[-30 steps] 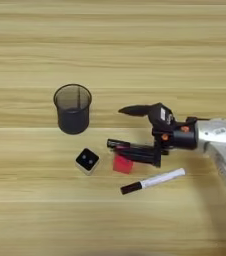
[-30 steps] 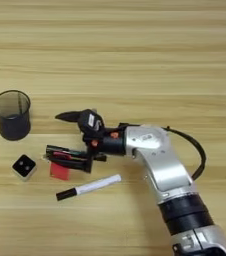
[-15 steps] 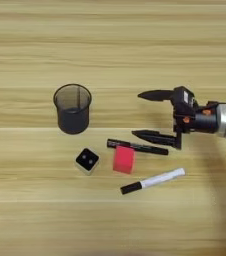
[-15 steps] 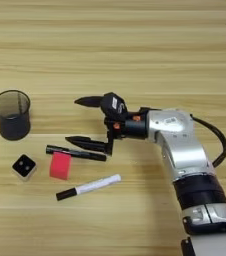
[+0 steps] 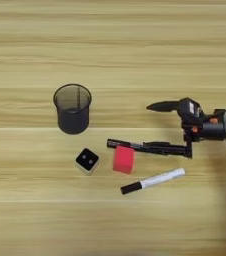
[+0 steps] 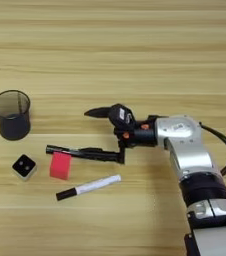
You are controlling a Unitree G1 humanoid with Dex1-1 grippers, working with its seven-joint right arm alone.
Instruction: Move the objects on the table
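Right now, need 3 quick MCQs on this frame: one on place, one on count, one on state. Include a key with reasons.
1. Where does the red cube lie relative to the black marker?
A. Inside the mesh cup
B. Right beside the marker's left end, on its near side
C. At the table's far edge

2. How many markers lie on the table?
A. One
B. Two
C. Four

3. How do the fingers of the end effector stand?
A. Spread apart, one above the other in the picture
B. Pressed shut on the cube
C. Shut on the white marker

Key:
1 B, the cube sits right under the black marker's left end.
2 B, one all-black marker and one white marker with a black cap.
3 A, a wide gap of bare wood shows between the two black fingers.
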